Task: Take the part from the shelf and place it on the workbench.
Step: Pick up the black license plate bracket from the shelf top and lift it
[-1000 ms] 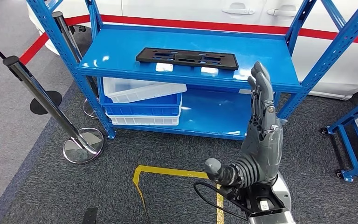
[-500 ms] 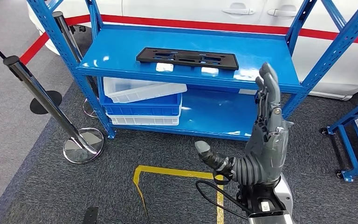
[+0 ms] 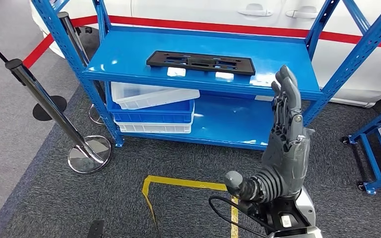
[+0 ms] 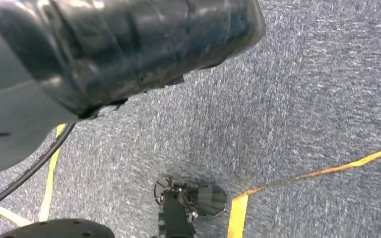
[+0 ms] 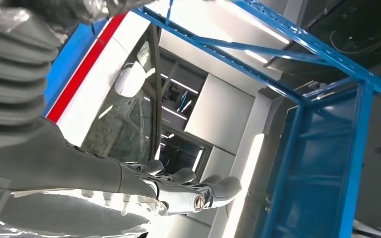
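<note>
On the top level of the blue steel shelf (image 3: 129, 62): one flat black rectangular plastic part (image 3: 200, 62) with cut-out slots, lying lengthwise near the front edge, with two pale reflections just in front of it, untouched by any hand. Below the shelf's top level, at its left end: a stack of bins, a tilted white plastic bin (image 3: 151, 94) resting on a blue bin (image 3: 151, 114), with another white one beneath. In front of the shelf, toward its right post: right hand (image 3: 284, 148), grey and ribbed at the wrist, raised upright over the dark carpet, fingers straight and together pointing up, thumb stuck out sideways, holding nothing, well apart from the part. Left hand: state cannot be told from the left wrist view. Left of the shelf: two chrome stanchion posts (image 3: 49, 106) on round bases. Behind the shelf: white car body (image 3: 218, 12) behind a red barrier belt. On the carpet before the shelf: yellow tape marking (image 3: 178, 182).
</note>
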### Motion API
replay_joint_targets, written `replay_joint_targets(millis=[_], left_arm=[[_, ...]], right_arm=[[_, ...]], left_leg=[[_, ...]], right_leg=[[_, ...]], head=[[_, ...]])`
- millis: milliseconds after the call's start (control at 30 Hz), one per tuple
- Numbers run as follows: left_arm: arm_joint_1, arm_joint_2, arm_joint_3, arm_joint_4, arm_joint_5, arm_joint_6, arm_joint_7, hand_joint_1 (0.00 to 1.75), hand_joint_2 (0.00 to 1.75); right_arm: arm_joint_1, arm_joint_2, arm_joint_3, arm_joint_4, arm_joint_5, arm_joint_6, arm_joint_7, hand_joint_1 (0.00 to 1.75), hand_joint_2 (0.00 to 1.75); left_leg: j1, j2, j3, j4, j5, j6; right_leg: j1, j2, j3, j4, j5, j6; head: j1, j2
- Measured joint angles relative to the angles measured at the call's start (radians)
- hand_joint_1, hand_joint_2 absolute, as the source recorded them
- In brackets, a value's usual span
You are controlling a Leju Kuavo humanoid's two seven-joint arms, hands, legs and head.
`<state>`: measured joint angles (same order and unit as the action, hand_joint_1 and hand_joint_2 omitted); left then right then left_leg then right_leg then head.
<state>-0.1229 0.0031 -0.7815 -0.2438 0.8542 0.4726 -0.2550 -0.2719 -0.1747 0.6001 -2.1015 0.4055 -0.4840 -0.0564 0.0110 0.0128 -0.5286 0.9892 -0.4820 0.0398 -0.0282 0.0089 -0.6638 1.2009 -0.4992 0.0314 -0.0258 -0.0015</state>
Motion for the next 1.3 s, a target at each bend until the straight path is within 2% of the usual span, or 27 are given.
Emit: replay_joint_targets(millis=[33, 67, 100, 233, 300, 367, 400, 433, 467, 533, 600, 667, 900, 967, 1000, 1033, 1100, 1133, 1167, 1300], left_arm=[[0.0, 0.001, 0.0, 0.0, 0.0, 0.0, 0.0, 0.0, 0.0], [0.0, 0.002, 0.0, 0.0, 0.001, -0.001, -0.001, 0.0, 0.0], [0.0, 0.003, 0.0, 0.0, 0.002, -0.001, 0.0, 0.0, 0.0], [-0.001, 0.005, -0.001, 0.0, 0.0, -0.002, 0.001, 0.0, 0.0], [-0.002, 0.004, -0.003, 0.0, -0.003, -0.003, 0.003, 0.0, 0.0], [-0.001, 0.003, -0.005, 0.0, -0.004, -0.004, 0.004, 0.0, 0.0], [-0.001, 0.004, -0.006, 0.0, -0.004, -0.005, 0.006, 0.0, 0.0], [0.001, 0.004, -0.007, 0.0, -0.004, -0.006, 0.007, 0.0, 0.0], [0.002, 0.005, -0.007, 0.0, -0.003, -0.006, 0.008, 0.0, 0.0], [0.003, 0.007, -0.008, 0.0, -0.002, -0.007, 0.009, 0.0, 0.0], [0.001, 0.008, -0.008, 0.0, -0.001, -0.01, 0.009, 0.0, 0.0], [0.0, 0.009, -0.009, 0.0, 0.002, -0.015, 0.009, 0.0, 0.0], [0.0, 0.009, -0.01, 0.0, 0.005, -0.018, 0.009, 0.0, 0.0], [0.001, 0.009, -0.01, 0.0, 0.006, -0.021, 0.01, 0.0, 0.0], [0.001, 0.009, -0.01, 0.0, 0.006, -0.023, 0.011, 0.0, 0.0], [0.001, 0.008, -0.011, 0.0, 0.006, -0.023, 0.011, 0.0, 0.0], [0.001, 0.008, -0.014, 0.0, 0.004, -0.024, 0.011, 0.0, 0.0], [0.001, 0.008, -0.016, 0.0, 0.003, -0.024, 0.011, 0.0, 0.0], [0.0, 0.008, -0.017, 0.0, 0.002, -0.024, 0.011, 0.0, 0.0], [-0.002, 0.008, -0.02, 0.0, -0.003, -0.024, 0.016, 0.0, 0.0]], right_arm=[[-0.001, 0.0, 0.0, 0.0, 0.0, 0.0, 0.0, 0.0, 0.0], [-0.001, 0.0, 0.0, 0.0, 0.0, 0.0, -0.001, 0.0, 0.0], [-0.001, 0.0, 0.0, 0.0, -0.001, 0.001, -0.001, 0.0, 0.0], [-0.001, -0.001, 0.001, 0.0, -0.001, 0.001, -0.004, 0.0, 0.0], [-0.003, -0.001, 0.001, 0.0, -0.002, 0.002, -0.005, 0.0, 0.0], [-0.003, -0.001, 0.001, 0.0, -0.005, 0.002, -0.005, 0.0, 0.0], [-0.002, -0.001, 0.001, 0.0, -0.008, 0.002, -0.005, 0.0, 0.0], [-0.002, -0.001, 0.001, 0.0, -0.01, 0.002, -0.005, 0.0, 0.0], [-0.001, -0.001, 0.001, 0.0, -0.012, 0.002, -0.005, 0.0, 0.0], [-0.001, -0.001, 0.001, 0.0, -0.014, 0.002, -0.005, 0.0, 0.0], [-0.001, -0.001, 0.001, 0.0, -0.014, 0.002, -0.005, 0.0, 0.0], [-0.001, -0.001, 0.001, 0.001, -0.013, 0.002, -0.005, 0.0, 0.0], [-0.001, -0.001, 0.001, 0.001, -0.012, 0.003, -0.005, 0.0, 0.0], [-0.001, -0.001, 0.001, 0.001, -0.012, 0.005, -0.004, 0.0, 0.0], [0.0, -0.002, 0.001, 0.002, -0.011, 0.007, -0.003, 0.0, 0.0], [0.002, -0.002, 0.001, 0.003, -0.012, 0.011, -0.001, 0.0, 0.0], [0.003, -0.003, 0.001, 0.007, -0.02, 0.028, 0.005, 0.0, 0.0], [0.002, -0.004, 0.002, 0.008, -0.029, 0.041, 0.009, 0.0, 0.0], [0.0, -0.004, 0.002, 0.01, -0.04, 0.054, 0.012, 0.0, 0.0], [-0.007, -0.006, 0.003, 0.02, -0.09, 0.096, 0.014, 0.0, 0.0]], left_leg=[[0.001, -0.001, -0.001, 0.007, -0.007, -0.007], [0.001, -0.002, -0.004, 0.017, -0.013, -0.015], [0.0, -0.002, -0.008, 0.025, -0.018, -0.024], [0.005, 0.0, -0.021, 0.043, -0.031, -0.045], [0.007, -0.001, -0.056, 0.115, -0.071, -0.051], [0.006, -0.002, -0.125, 0.249, -0.122, -0.051], [0.005, -0.002, -0.156, 0.302, -0.134, -0.048], [0.003, -0.003, -0.172, 0.323, -0.126, -0.043], [0.0, -0.003, -0.17, 0.305, -0.101, -0.036], [-0.012, -0.006, -0.122, 0.181, -0.027, -0.017], [-0.023, -0.009, -0.077, 0.075, 0.01, -0.004], [-0.028, -0.011, -0.067, 0.049, 0.011, -0.002], [-0.029, -0.012, -0.068, 0.048, 0.012, -0.002], [-0.022, -0.009, -0.06, 0.03, 0.022, 0.004], [-0.019, -0.007, -0.056, 0.022, 0.026, 0.007], [-0.014, -0.006, -0.053, 0.017, 0.029, 0.007], [-0.012, -0.006, -0.056, 0.03, 0.021, 0.0], [-0.012, -0.006, -0.058, 0.036, 0.018, -0.007], [-0.013, -0.006, -0.061, 0.04, 0.015, -0.012], [-0.01, -0.006, -0.07, 0.057, 0.004, -0.032]], right_leg=[[-0.002, -0.003, 0.024, -0.058, 0.03, 0.004], [-0.003, -0.005, 0.044, -0.11, 0.049, 0.002], [-0.001, -0.006, 0.055, -0.139, 0.055, -0.001], [0.007, -0.001, 0.053, -0.143, 0.047, -0.031], [0.009, -0.001, 0.056, -0.146, 0.046, -0.044], [0.015, -0.001, 0.057, -0.145, 0.045, -0.052], [0.02, 0.0, 0.057, -0.145, 0.044, -0.054], [0.024, 0.001, 0.058, -0.144, 0.043, -0.057], [0.028, 0.004, 0.059, -0.144, 0.043, -0.058], [0.03, 0.007, 0.063, -0.144, 0.042, -0.059], [0.031, 0.008, 0.061, -0.145, 0.043, -0.057], [0.031, 0.008, 0.058, -0.146, 0.045, -0.053], [0.03, 0.008, 0.058, -0.148, 0.047, -0.05], [0.032, 0.005, 0.051, -0.129, 0.03, -0.04], [0.028, 0.004, 0.025, -0.072, 0.008, -0.031], [0.023, 0.001, 0.016, -0.047, 0.004, -0.022], [0.012, -0.003, 0.026, -0.062, 0.018, -0.011], [0.012, -0.004, 0.054, -0.119, 0.037, -0.014], [0.013, -0.005, 0.065, -0.142, 0.038, -0.018], [0.017, -0.002, 0.069, -0.15, 0.038, -0.045]], head=[[0.001, 0.0], [0.001, 0.0], [0.001, 0.0], [-0.001, 0.0], [-0.003, 0.0], [-0.004, 0.0], [-0.004, 0.0], [-0.004, 0.0], [-0.004, 0.0], [-0.004, 0.0], [-0.004, 0.0], [-0.003, 0.0], [-0.003, 0.0], [-0.002, 0.0], [-0.001, 0.0], [0.0, 0.0], [0.001, 0.0], [0.001, 0.0], [0.001, 0.0], [0.0, 0.0]])
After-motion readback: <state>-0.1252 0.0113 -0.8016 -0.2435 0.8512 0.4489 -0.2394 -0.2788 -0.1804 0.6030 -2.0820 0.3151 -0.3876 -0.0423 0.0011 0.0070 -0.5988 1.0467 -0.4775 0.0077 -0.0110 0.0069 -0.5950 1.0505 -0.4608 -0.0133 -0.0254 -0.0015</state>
